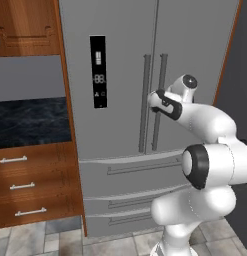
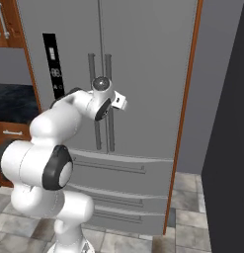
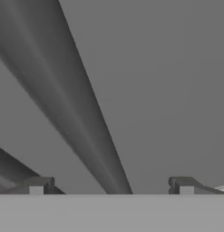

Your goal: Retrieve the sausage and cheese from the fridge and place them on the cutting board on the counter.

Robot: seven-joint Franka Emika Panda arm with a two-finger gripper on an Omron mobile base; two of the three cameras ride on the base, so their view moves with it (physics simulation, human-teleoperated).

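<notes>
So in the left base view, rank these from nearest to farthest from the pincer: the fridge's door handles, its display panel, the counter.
1. Door handles: right at the open pincer, mid-fridge; the hand view shows a bar between the fingertips.
2. Display panel: to the pincer's left, on the left door.
3. Counter: farthest, left of the fridge.

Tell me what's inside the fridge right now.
Nothing inside can be seen: both doors of the fridge are shut, and so are the lower drawers. The open gripper sits at the right door's handle, not closed on it.
</notes>
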